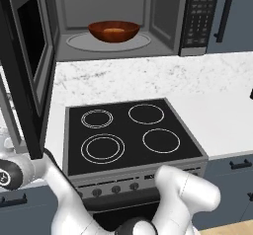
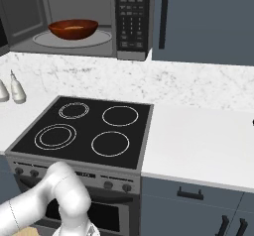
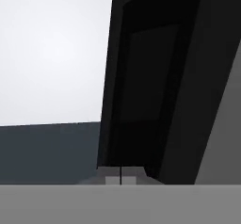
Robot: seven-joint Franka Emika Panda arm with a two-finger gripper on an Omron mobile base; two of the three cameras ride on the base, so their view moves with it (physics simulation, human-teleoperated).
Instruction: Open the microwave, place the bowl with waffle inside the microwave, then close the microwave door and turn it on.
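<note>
Black-framed and swung wide, the microwave door (image 1: 29,66) stands open at the far left of the left base view, its dark glass window facing the cavity. Behind its lower edge the white arm reaches off to the left. From the hand view the door's dark panel (image 3: 155,86) looms right in front of the gripper (image 3: 120,180), whose two fingers are pressed together with nothing between them; whether the tips actually touch the door I cannot tell.

Next to the right is the microwave (image 1: 163,26) itself, open, with the reddish-brown bowl (image 1: 113,30) sitting on the round glass turntable (image 1: 79,42), roughly at its centre. The golden-tan waffle (image 1: 114,31) lies in the bottom of the bowl. Right of the cavity runs the narrow black keypad (image 1: 198,17).

Below, the white counter (image 1: 123,76) runs along the marble-patterned wall, and the black four-ring stove (image 1: 131,133) is set into it, a row of knobs (image 1: 115,189) along its front edge. In the right base view two small white bottles (image 2: 15,91) stand on the counter near the stove's back left corner, and plain white counter (image 2: 198,141) stretches from the stove's right edge toward the right. A grey-blue cabinet (image 2: 208,22) with a dark vertical handle hangs right of the microwave.
</note>
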